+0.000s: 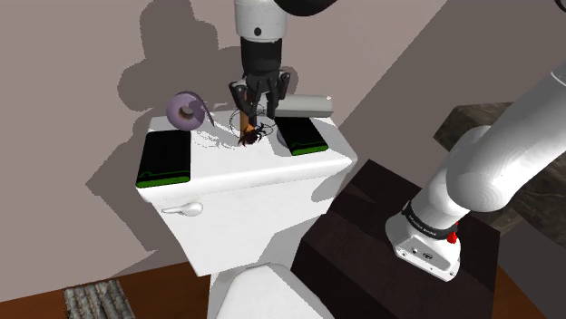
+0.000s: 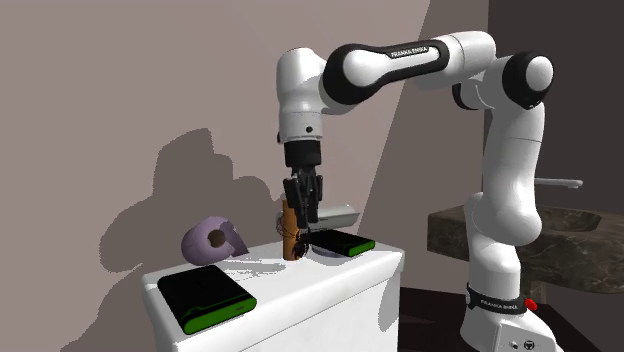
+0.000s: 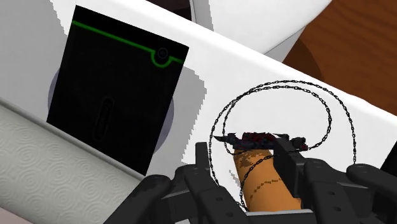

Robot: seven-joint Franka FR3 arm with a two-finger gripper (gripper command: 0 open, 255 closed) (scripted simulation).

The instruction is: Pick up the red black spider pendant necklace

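Lid of a white toilet tank carries the red and black spider pendant necklace, midway along and toward the back edge. In the shoulder view my all-black gripper hangs just above it, fingers spread, grasping nothing. In the second exterior view an upright orange-brown cylinder stands right under the gripper. In the wrist view the cylinder sits between the fingers, with the necklace's spider at its foot and thin chain looped around. I fear that closing here would clamp or topple the cylinder and miss the flat pendant.
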